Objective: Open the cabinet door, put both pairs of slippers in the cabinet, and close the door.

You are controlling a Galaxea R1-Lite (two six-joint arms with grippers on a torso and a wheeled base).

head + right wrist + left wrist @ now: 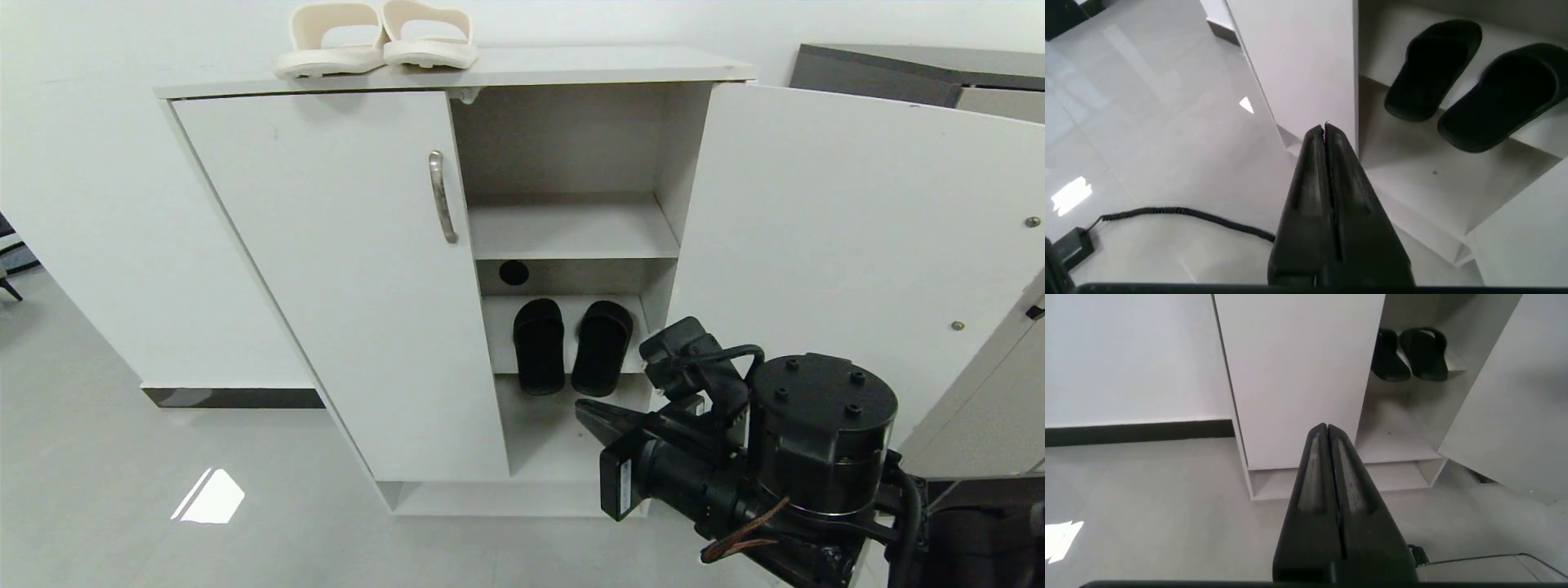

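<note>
The white cabinet (343,269) stands with its right door (857,245) swung open and its left door shut. A black pair of slippers (571,345) lies on the lower shelf, seen too as black slippers (1478,82) and black slippers (1410,354). A cream pair of slippers (377,37) rests on the cabinet top. My right gripper (589,412) is shut and empty, just in front of the open compartment below the black pair; right gripper (1325,131). My left gripper (1327,429) is shut on nothing, held back from the cabinet above the floor.
Glossy grey floor (122,490) spreads to the left of the cabinet. A black cable (1167,216) lies on the floor. A grey unit (922,73) stands behind the open door at the right. The upper shelf (571,229) is bare.
</note>
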